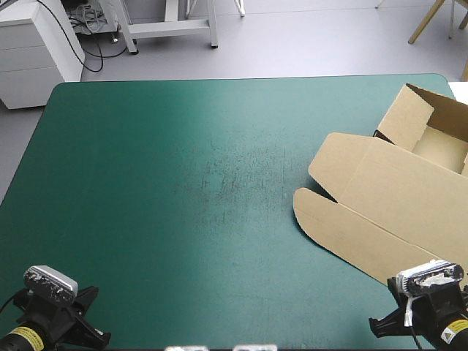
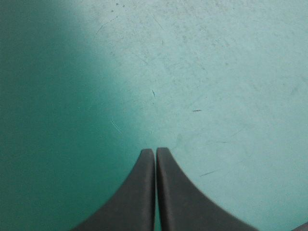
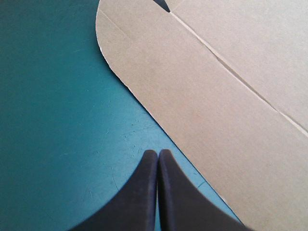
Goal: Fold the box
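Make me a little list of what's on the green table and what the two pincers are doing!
table: teal-green cover
box: brown, on the table's right side, walls up at the far end
lid: lying flat and open
left pincer: shut, over bare cover, holding nothing
right pincer: shut, just beside the lid's edge, holding nothing
folding: not finished

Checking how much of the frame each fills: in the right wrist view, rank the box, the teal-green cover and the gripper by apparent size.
Largest: the box and the teal-green cover, too alike to rank.
Smallest: the right gripper, jaws shut, though nearest the camera.
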Controlling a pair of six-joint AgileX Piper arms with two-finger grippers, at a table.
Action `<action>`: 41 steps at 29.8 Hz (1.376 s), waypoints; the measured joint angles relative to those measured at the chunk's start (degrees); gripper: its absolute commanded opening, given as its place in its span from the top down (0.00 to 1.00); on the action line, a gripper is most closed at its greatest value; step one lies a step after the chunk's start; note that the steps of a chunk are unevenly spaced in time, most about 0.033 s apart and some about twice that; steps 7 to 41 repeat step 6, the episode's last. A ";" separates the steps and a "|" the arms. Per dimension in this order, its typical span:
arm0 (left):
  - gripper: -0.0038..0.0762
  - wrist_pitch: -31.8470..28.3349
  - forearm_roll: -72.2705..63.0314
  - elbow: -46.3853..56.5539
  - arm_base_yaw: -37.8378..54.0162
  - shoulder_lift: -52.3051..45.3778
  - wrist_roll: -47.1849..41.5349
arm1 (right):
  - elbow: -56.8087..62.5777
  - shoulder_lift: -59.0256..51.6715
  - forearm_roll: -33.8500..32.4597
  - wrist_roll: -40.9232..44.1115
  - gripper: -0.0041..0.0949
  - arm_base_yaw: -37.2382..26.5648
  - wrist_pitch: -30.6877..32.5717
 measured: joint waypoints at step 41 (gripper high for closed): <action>0.96 0.29 0.00 0.00 0.00 0.00 0.02 | 0.18 0.00 0.00 0.15 0.98 0.00 -0.68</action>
